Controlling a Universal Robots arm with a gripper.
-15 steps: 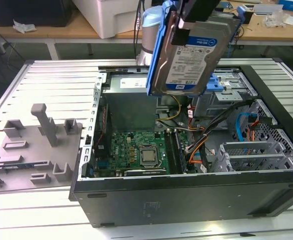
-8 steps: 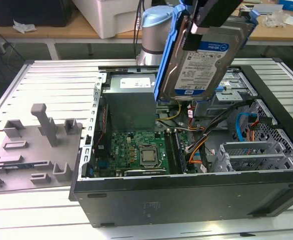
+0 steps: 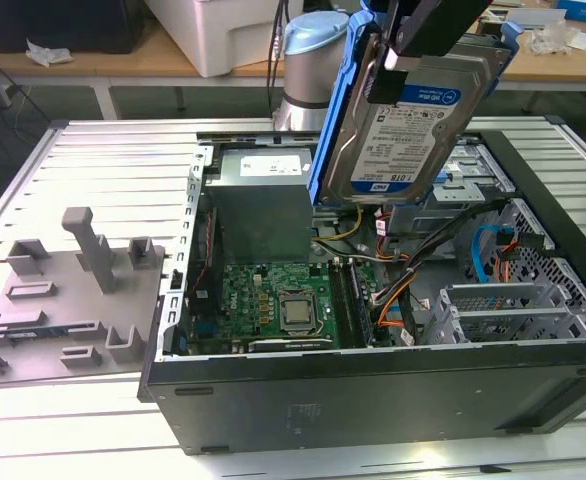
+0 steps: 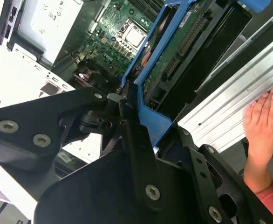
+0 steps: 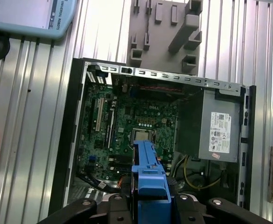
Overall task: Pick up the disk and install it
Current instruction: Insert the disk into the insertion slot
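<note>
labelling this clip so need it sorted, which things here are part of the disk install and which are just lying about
Part of the job: the disk, clamped in the hand; the open computer case below it.
Lying about: grey moulded fixture beside the case; white box and crumpled paper on the bench behind.

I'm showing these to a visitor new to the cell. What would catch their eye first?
The disk, silver in its blue frame, hangs tilted in the gripper above the open computer case, high in the exterior view. Beneath it the green motherboard lies bare inside the case. In the second wrist view a person's hand rests on the ribbed table.
</note>
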